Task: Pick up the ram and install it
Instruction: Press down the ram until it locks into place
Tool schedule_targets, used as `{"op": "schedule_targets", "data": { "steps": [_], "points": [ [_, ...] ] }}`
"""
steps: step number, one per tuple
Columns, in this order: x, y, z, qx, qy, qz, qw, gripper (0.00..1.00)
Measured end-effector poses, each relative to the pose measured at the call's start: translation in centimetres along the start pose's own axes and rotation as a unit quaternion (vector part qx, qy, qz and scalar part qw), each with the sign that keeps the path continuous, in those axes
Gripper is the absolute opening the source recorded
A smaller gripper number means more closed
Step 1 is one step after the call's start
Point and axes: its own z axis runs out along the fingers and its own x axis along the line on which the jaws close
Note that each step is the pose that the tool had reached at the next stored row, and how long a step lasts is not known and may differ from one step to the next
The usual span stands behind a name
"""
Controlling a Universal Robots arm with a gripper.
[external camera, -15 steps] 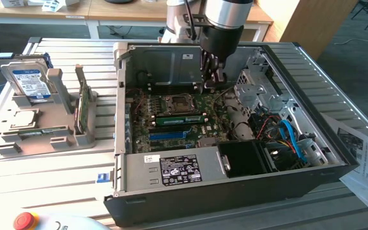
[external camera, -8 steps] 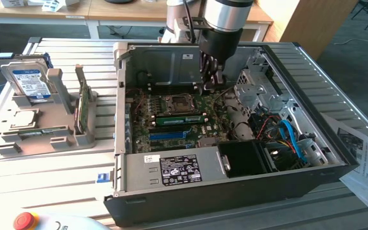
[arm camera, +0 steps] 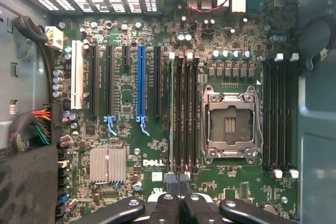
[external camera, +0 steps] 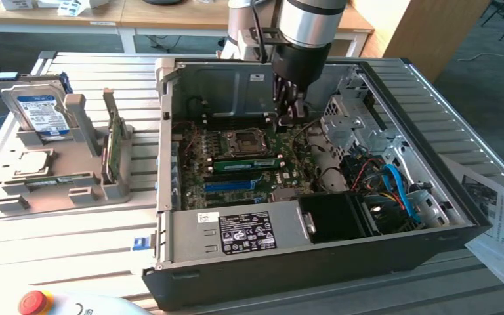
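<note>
Exterior view: the ram (external camera: 247, 164) appears seated edge-up in a black slot just beside the CPU socket (external camera: 245, 140) of the motherboard (external camera: 201, 172). In the wrist view it shows as a thin edge (arm camera: 169, 119) in the bank next to the socket. The gripper (external camera: 291, 111) hangs over the board beside the socket, jaws clenched together and grasping nothing that I can see. I judge the stick light, stiff and fragile, best held by its long bare edges, away from chips and contacts.
</note>
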Motion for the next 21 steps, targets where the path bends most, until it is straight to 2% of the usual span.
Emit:
{"op": "schedule_targets", "data": {
  "steps": [21],
  "points": [
    [0.0,-0.02,2.21,0.0,0.0,0.0,1.0,0.1]
  ]
}}
